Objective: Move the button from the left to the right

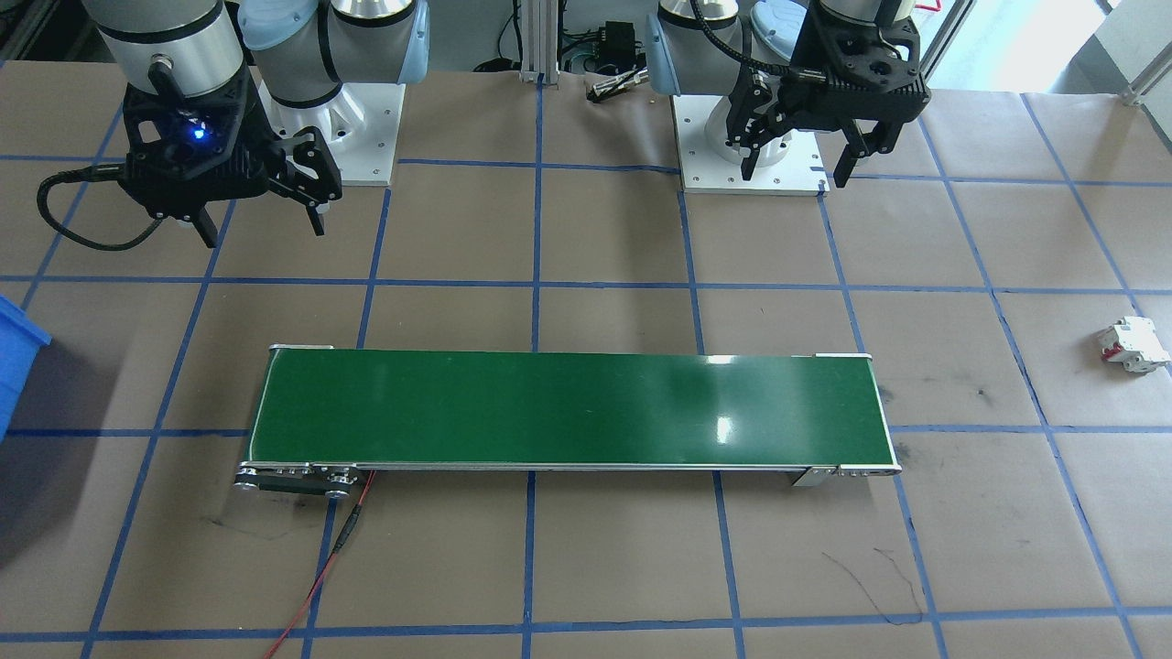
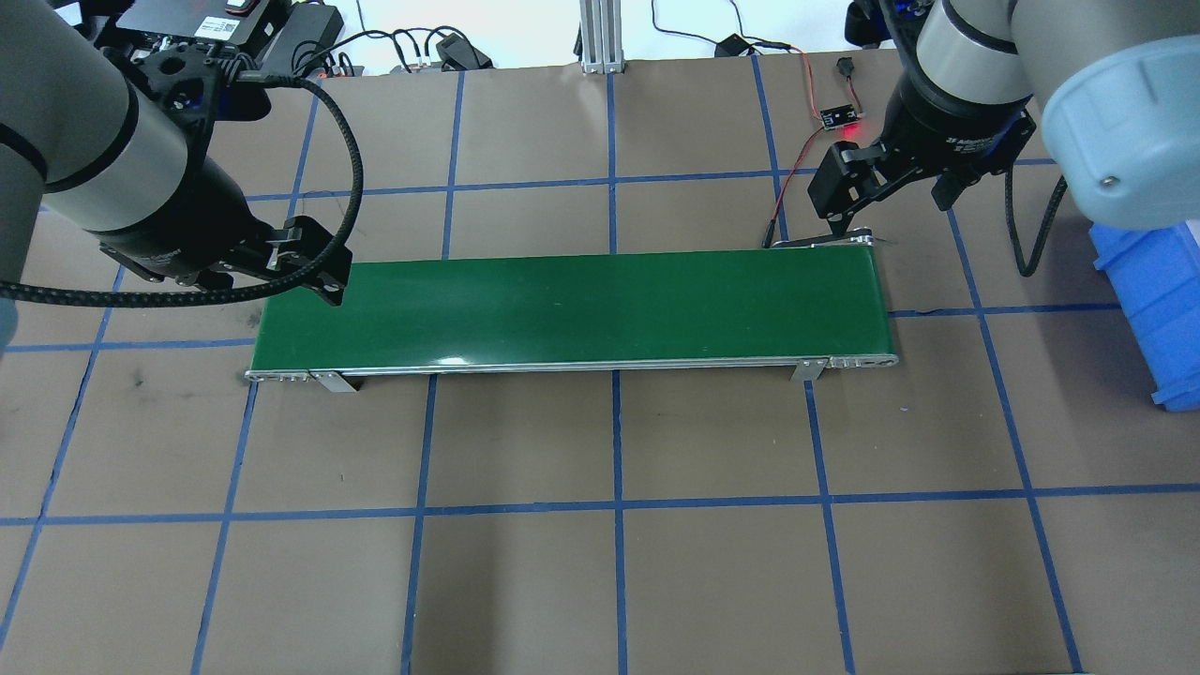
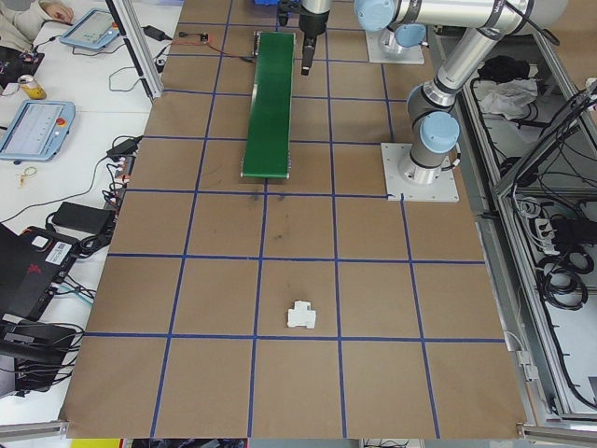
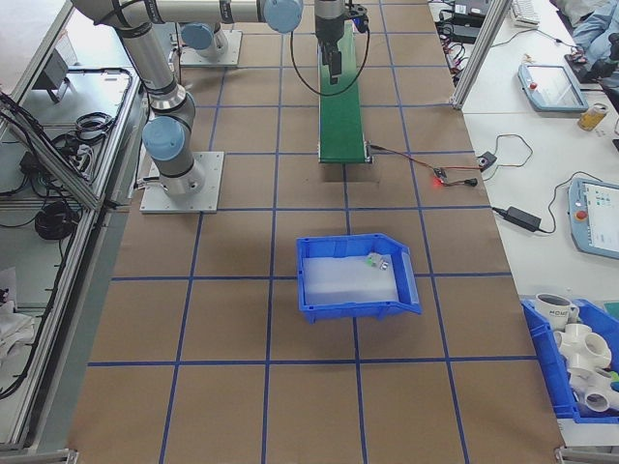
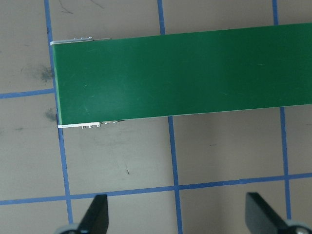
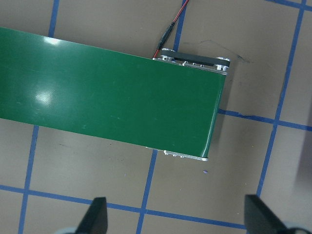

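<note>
Green on the cap, pale on the body: button point(image 4: 370, 258), no more than a speck from the right-side camera. Lies inside the bin point(image 4: 358, 307), close to its far wall, toward the corner on the operators' side, just beside a whitish, unidentifiable bit. Sits on the robot's right, well apart from the belt point(image 1: 568, 407) and both arms, so probably already at its goal.

Judged light, rigid, hard plastic; smooth enough to slip, not fragile. Best pinched across the flat faces of the blocky body, not across the round cap, likely to squirt out from between pads. Too small to tell heading or long axis; cannot say whether upright or on its side.

Left gripper point(image 1: 795, 172): spread wide, holding nothing, hanging near the belt's left end. Right gripper point(image 1: 264, 229): likewise spread and bare, hanging near the belt's right end, by the motor corner. Breaker point(image 1: 1135, 343): alone on the table, well off to the robot's left, not the target.
</note>
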Robot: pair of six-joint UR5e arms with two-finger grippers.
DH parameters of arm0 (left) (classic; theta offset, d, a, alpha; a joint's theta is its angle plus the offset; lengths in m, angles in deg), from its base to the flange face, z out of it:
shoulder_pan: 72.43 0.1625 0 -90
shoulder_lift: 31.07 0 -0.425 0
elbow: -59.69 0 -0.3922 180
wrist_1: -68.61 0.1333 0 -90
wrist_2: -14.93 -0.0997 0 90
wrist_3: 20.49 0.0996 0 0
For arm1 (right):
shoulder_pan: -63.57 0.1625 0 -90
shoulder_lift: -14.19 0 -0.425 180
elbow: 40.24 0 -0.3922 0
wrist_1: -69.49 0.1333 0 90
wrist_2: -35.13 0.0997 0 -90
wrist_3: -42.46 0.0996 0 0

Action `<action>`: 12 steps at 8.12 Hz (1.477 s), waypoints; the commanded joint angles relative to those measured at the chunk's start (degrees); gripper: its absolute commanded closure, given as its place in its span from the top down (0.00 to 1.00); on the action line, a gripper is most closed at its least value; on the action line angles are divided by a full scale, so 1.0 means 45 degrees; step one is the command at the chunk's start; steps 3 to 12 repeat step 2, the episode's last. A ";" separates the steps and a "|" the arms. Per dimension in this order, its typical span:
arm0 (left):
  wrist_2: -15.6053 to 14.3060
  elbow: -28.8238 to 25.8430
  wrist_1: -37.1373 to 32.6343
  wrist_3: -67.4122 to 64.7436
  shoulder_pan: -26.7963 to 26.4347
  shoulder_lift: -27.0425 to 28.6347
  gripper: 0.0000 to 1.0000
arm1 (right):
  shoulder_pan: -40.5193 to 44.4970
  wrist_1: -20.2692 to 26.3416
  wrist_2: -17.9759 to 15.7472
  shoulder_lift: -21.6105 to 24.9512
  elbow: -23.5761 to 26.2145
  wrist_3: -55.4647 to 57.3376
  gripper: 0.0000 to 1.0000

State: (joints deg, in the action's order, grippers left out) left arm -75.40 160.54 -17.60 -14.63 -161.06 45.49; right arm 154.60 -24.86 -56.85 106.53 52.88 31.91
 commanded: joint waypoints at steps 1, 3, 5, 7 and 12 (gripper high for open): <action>0.0054 -0.0047 -0.0002 -0.0014 -0.0013 -0.0019 1.00 | 0.0063 0.0028 -0.0202 -0.0012 -0.0009 0.0000 1.00; -0.0023 -0.0029 -0.0002 0.0025 -0.0013 -0.0058 1.00 | 0.0063 0.0028 -0.0222 -0.0012 -0.0009 0.0000 1.00; -0.0023 -0.0029 -0.0002 0.0025 -0.0013 -0.0058 1.00 | 0.0063 0.0028 -0.0222 -0.0012 -0.0009 0.0000 1.00; -0.0023 -0.0029 -0.0002 0.0025 -0.0013 -0.0058 1.00 | 0.0063 0.0028 -0.0222 -0.0012 -0.0009 0.0000 1.00; -0.0023 -0.0029 -0.0002 0.0025 -0.0013 -0.0058 1.00 | 0.0063 0.0028 -0.0222 -0.0012 -0.0009 0.0000 1.00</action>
